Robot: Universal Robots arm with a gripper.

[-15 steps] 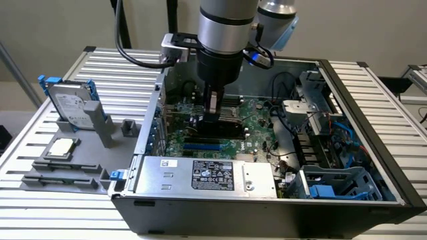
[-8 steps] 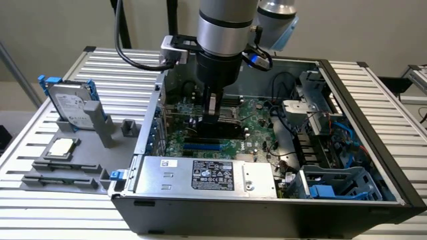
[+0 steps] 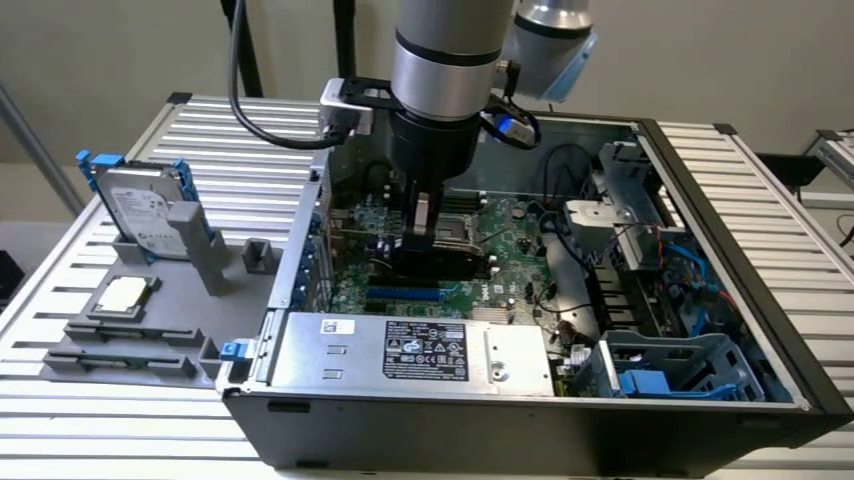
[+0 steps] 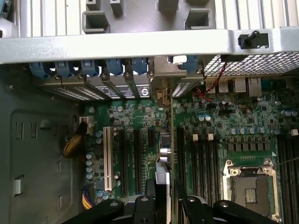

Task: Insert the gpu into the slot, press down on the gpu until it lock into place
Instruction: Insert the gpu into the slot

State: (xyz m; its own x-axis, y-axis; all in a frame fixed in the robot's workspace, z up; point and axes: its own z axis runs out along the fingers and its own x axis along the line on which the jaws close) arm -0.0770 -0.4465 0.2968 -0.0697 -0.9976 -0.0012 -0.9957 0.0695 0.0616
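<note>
**Gpu upright on the line of the blue slot**

The gpu [image 3: 441, 262] is a flat black card standing on edge inside the open case [image 3: 534, 420], with its long side parallel to the motherboard [image 3: 514, 265]. In the wrist view the gpu [image 4: 163, 140] shows edge-on as a thin line. It ends in its silver metal bracket [image 4: 162, 77], which sits at the case's rear openings. The pincer [image 4: 163, 189] clamps its upper edge. The slot [image 3: 400, 296], a long narrow bright-blue strip, lies just under the card's lower edge. Whether the card is fully seated cannot be told.
</note>
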